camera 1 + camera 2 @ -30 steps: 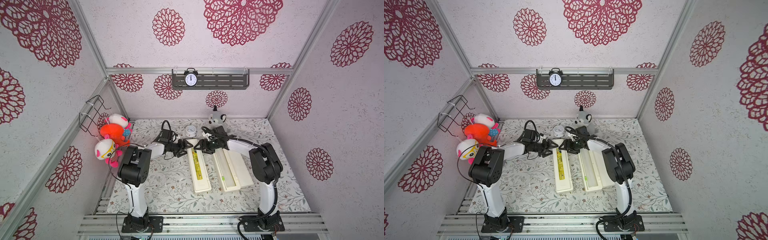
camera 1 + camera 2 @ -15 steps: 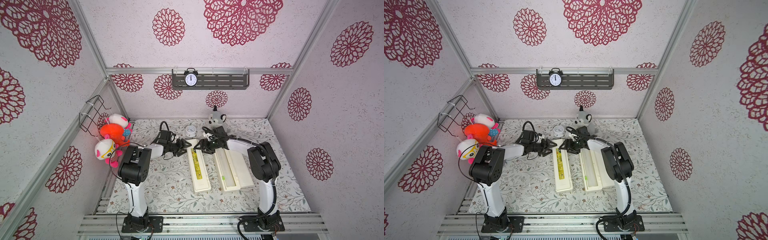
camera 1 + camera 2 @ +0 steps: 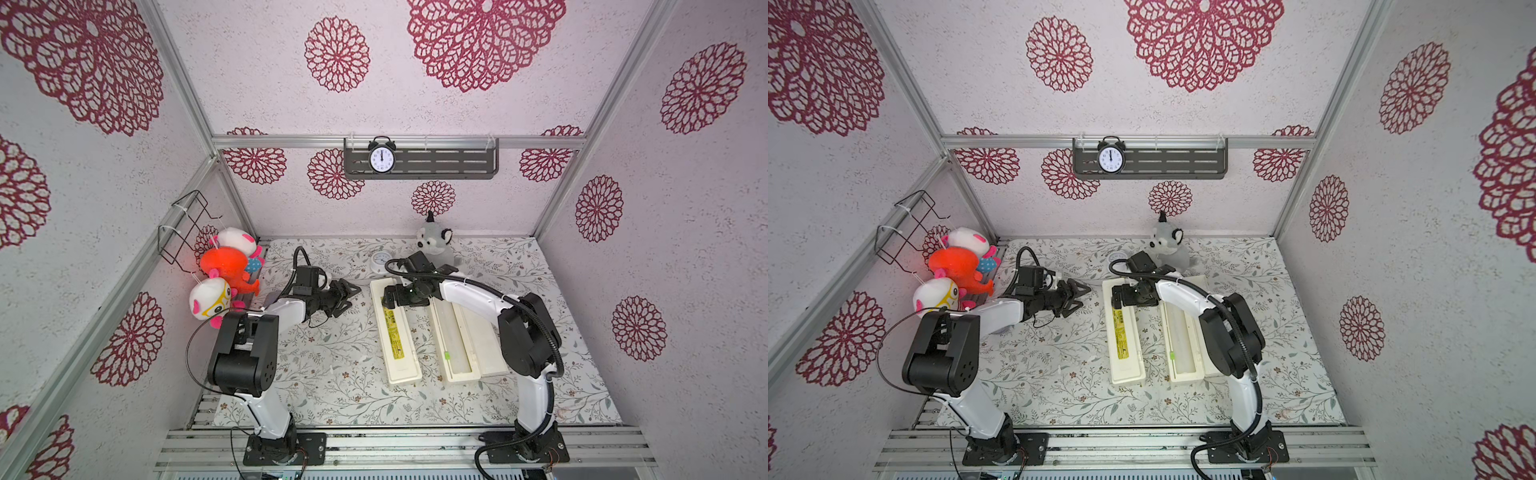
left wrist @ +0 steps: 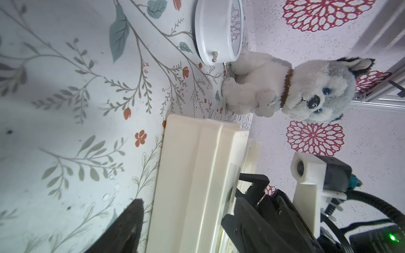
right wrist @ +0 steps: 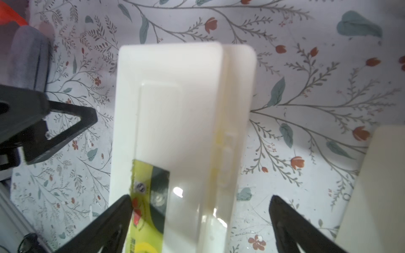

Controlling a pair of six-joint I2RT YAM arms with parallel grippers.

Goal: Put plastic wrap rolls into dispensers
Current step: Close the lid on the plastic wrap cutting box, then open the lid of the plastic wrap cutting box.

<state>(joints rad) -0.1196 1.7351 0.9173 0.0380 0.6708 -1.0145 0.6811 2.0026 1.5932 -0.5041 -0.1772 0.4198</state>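
Two cream-white dispensers lie side by side on the floral mat in both top views. The left dispenser point(image 3: 397, 336) point(image 3: 1126, 340) is closed and bears a yellow-green label. The right dispenser point(image 3: 455, 336) point(image 3: 1183, 340) lies with its lid folded open. My right gripper point(image 3: 392, 297) point(image 5: 200, 206) is open, its fingers wide astride the closed box's far end point(image 5: 175, 109). Left of that box, my left gripper point(image 3: 347, 295) is open with nothing in it; both fingertips show in the left wrist view. A plastic wrap roll lies loose at the left of the mat, partly hidden behind my left arm.
A grey husky plush point(image 3: 434, 243) and a small round white dial point(image 3: 380, 262) stand at the back of the mat. Plush toys point(image 3: 226, 266) and a wire basket point(image 3: 187, 224) hang on the left wall. A clock point(image 3: 381, 159) sits on the back shelf.
My right gripper's jaws have spread wider over the closed box's far end. My left gripper has drawn back a little to the left, away from the box.
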